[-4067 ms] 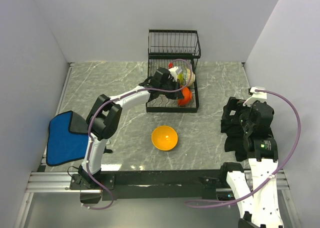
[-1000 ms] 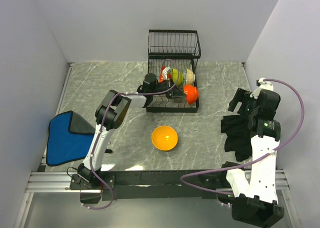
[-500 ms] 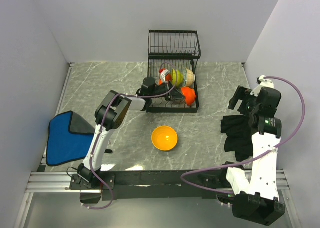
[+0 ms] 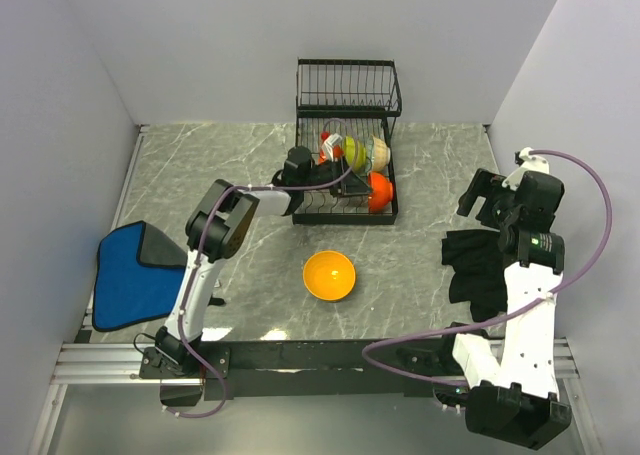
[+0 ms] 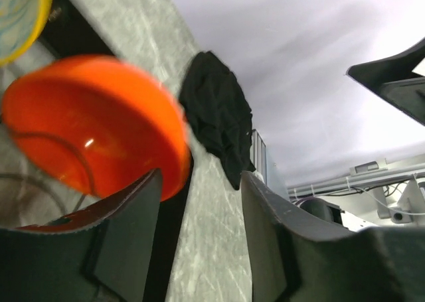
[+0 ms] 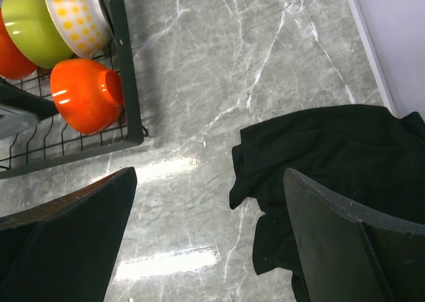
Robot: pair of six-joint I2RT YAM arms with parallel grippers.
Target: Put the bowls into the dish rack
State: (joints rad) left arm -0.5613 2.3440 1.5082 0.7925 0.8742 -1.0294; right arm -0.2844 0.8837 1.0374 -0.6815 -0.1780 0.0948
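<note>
The black wire dish rack (image 4: 347, 87) stands at the back of the table. Its lower tier holds a red-orange bowl (image 4: 327, 147), a lime green bowl (image 4: 352, 152) and a cream patterned bowl (image 4: 378, 152) on edge. A second red-orange bowl (image 4: 378, 190) (image 5: 93, 136) (image 6: 86, 93) lies at the front right of the rack. My left gripper (image 4: 352, 183) (image 5: 199, 242) reaches into the rack beside that bowl, open, with the bowl's rim still between its fingers. An orange bowl (image 4: 329, 275) sits on the table in front of the rack. My right gripper (image 4: 484, 203) (image 6: 209, 242) hangs open above the table's right side.
A black cloth (image 4: 478, 270) (image 6: 332, 169) lies crumpled at the right, under the right arm. A blue folded cloth (image 4: 135, 275) lies at the left edge. The rack's upper basket (image 4: 348, 100) overhangs the back of the lower tier.
My left gripper has opened and let go of the red-orange bowl, which now rests in the rack's front right corner. The right arm has hardly moved.
</note>
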